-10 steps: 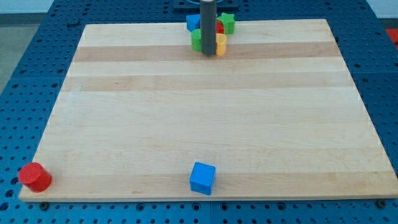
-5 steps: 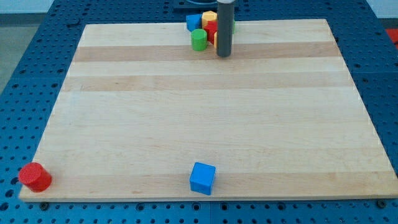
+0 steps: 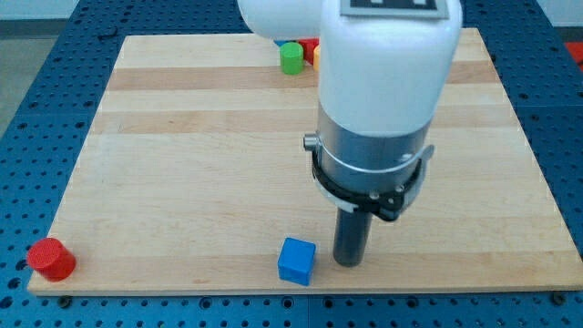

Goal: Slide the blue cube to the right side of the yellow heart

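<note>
Our tip [image 3: 348,262] rests on the wooden board [image 3: 182,164] near its bottom edge, just beside the blue cube [image 3: 297,261] on the cube's right, with a narrow gap between them. We carry no gripper, so nothing is held; the rod only pushes.

The yellow heart cannot be made out: the arm's white body covers most of the cluster at the board's top edge, where only a green cylinder [image 3: 291,58] and slivers of a red, a blue and a yellow block [image 3: 310,47] show (the heart is presumably behind the arm). A red cylinder [image 3: 51,259] sits at the bottom left corner.

The risk, as we judge it, is our side of approach. Pushing from the cube's right would send it leftward, away from a goal that lies far up the board. The cube is also close to the bottom edge, so a glancing contact could spin it or tip it off. A long push could let it slip off our tip, or plough into the cluster.
</note>
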Action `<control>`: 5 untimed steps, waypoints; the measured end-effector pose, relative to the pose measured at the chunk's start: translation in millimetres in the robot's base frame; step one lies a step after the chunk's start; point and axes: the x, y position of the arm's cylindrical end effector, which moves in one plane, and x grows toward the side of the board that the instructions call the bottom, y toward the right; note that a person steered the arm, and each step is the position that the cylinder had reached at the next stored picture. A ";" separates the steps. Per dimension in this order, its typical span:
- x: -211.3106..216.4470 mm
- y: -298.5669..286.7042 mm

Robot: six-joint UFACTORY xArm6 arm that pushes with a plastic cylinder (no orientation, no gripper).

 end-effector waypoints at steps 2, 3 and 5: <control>19.9 -7.1; 19.9 -42.4; 19.0 -93.2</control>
